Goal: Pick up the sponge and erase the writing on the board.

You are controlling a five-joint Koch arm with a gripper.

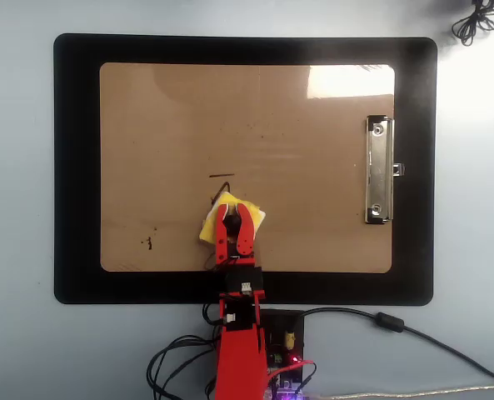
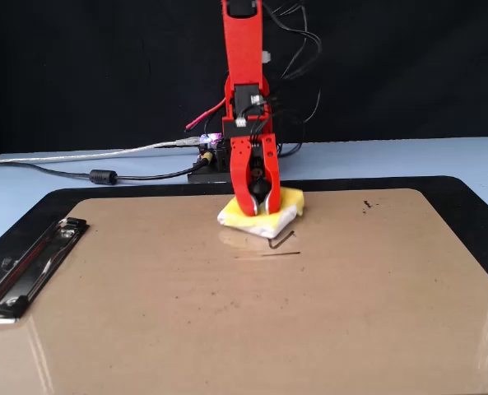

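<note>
- The board point(image 1: 247, 167) lies flat on a black mat point(image 1: 76, 167) on the pale worktop point(image 1: 17, 208); in the overhead view its metal clip point(image 1: 379, 170) sits on the short edge at 3 o'clock.
- In the fixed view the board point(image 2: 227, 313) fills the foreground, with the clip point(image 2: 30, 267) at 9 o'clock.
- The sponge point(image 1: 251, 215) rests on the board surface at about 7 o'clock from the board's centre in the overhead view, close to the edge nearest the arm base.
- In the fixed view the sponge point(image 2: 286, 206) shows a yellow top and a whitish underside against the board.
- The red arm point(image 1: 238, 350) enters the overhead view from 6 o'clock and reaches over the near board edge.
- The jaws point(image 1: 232, 213) are set down onto the sponge and grip it, one finger on each side of its middle; in the fixed view the jaws point(image 2: 257, 207) point straight down onto it.
- The writing point(image 1: 222, 177) consists of thin dark strokes just beyond the sponge at 12 o'clock in the overhead view.
- In the fixed view the writing point(image 2: 281, 243) lies just in front of the sponge at 6 o'clock; whether the sponge touches it cannot be told.
- A small dark speck point(image 1: 149, 243) lies at 9 o'clock of the sponge, well apart from it.
- Cables point(image 1: 396, 325) run from the arm base across the worktop.
</note>
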